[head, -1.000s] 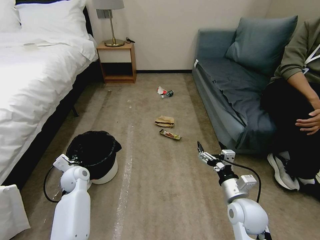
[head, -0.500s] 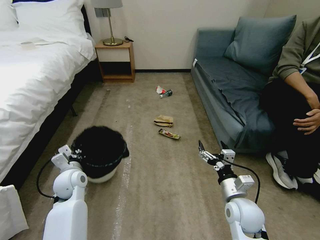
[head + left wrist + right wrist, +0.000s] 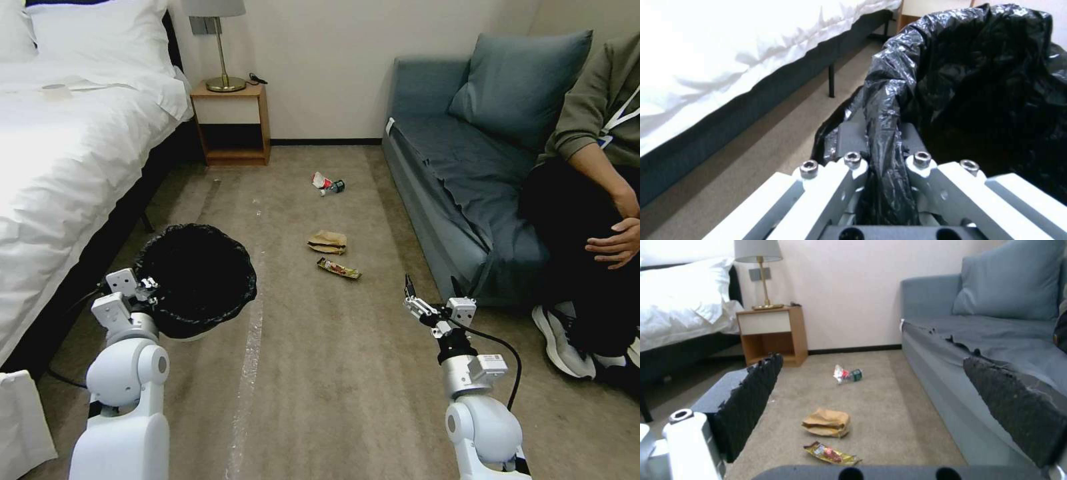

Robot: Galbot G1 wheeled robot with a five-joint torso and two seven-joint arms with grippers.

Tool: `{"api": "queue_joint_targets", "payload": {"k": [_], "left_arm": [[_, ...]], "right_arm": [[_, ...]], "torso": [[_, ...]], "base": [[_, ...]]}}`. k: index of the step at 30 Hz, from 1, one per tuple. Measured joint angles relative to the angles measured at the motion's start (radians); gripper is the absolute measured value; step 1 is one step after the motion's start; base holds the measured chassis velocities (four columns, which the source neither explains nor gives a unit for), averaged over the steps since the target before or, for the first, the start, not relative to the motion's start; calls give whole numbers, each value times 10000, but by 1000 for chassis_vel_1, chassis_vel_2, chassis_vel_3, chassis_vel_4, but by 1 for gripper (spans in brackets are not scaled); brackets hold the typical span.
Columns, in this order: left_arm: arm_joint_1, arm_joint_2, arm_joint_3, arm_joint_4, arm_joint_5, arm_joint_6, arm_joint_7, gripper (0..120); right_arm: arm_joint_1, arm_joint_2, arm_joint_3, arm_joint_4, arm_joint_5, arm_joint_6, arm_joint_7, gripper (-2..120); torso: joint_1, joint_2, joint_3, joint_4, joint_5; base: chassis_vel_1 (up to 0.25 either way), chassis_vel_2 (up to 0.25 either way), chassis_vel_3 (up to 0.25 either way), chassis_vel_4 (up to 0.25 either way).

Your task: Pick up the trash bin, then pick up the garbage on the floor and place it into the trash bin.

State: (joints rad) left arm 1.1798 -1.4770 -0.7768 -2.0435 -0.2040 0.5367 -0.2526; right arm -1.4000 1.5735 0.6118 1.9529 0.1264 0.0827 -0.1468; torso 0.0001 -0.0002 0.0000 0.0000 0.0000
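The trash bin (image 3: 197, 277), white with a black bag (image 3: 978, 76) over its rim, hangs above the carpet at my left. My left gripper (image 3: 148, 285) is shut on its near rim, and the left wrist view shows the fingers (image 3: 852, 140) pinching the bag-covered edge. Ahead on the floor lies the garbage: a crumpled brown paper bag (image 3: 329, 241), a dark-and-yellow wrapper (image 3: 339, 269), and farther off a red-and-white packet (image 3: 321, 180) beside a small bottle (image 3: 336, 187). My right gripper (image 3: 430, 290) hovers open, short of the wrapper (image 3: 831, 453) and the paper bag (image 3: 826, 422).
A white bed (image 3: 60, 153) runs along the left, with a wooden nightstand (image 3: 233, 123) and lamp against the back wall. A grey-blue sofa (image 3: 467, 173) lines the right, where a person sits with shoes (image 3: 563, 343) on the carpet near my right arm.
My left arm has lifted the trash bin off the carpet and brought it higher and closer. The right gripper has drifted slightly right, still open.
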Motion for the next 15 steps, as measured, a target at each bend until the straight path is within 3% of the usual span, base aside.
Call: {"api": "queue_joint_targets", "payload": {"k": [15], "left_arm": [[164,-72,-49,-89,-27,-68,86,4]], "right_arm": [[-17,48,199,-7,42,-315,-143,100]], "torso": [[-1,1,0,-1,0]], "base": [[0,0,0,0]]}}
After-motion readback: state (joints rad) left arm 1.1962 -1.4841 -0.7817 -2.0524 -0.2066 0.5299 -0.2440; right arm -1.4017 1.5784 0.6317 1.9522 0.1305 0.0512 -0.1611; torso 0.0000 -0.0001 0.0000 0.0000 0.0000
